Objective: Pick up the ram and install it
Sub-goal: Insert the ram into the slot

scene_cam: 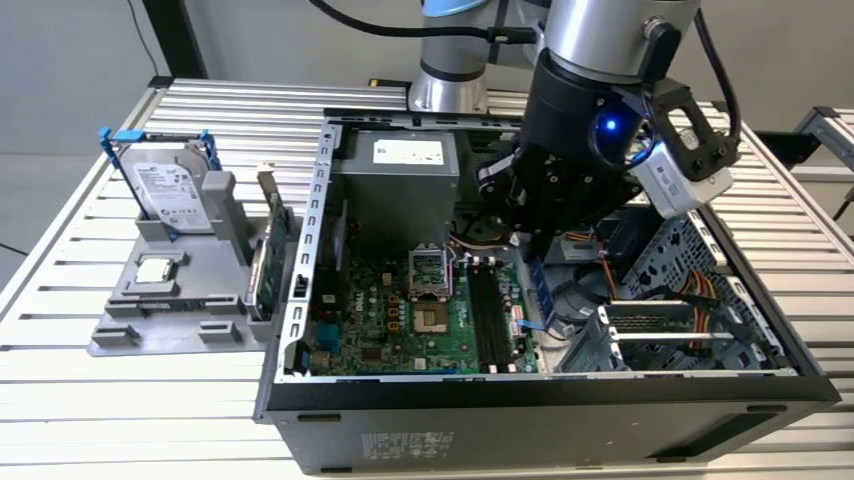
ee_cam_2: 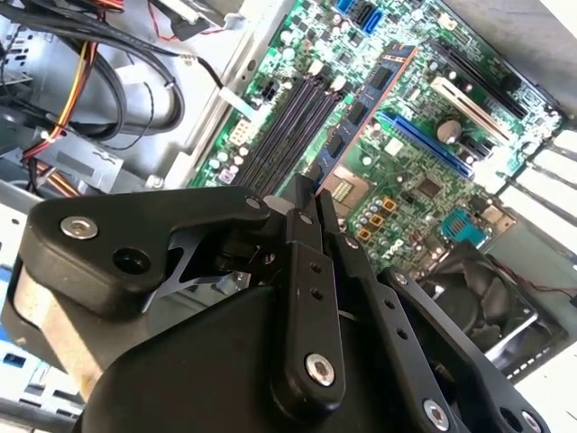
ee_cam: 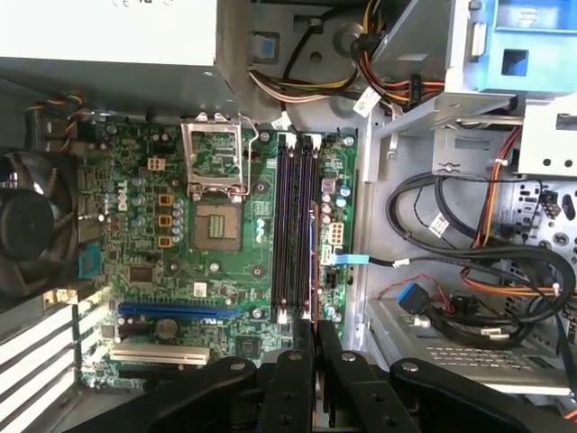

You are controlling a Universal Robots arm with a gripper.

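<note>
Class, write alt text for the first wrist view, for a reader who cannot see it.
The robot's black hand grips a thin ram stick edge-on over the black memory slots of a green motherboard inside an open computer case. An empty processor socket lies beside the slots, with bundled cables on the slots' other side.

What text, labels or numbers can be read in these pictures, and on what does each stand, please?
Power supply label: too small to read.
Hard drive label: blurred.
Case sticker: too small.
Motherboard print: blurred.
Ram in the gripper: no readable print.
</note>
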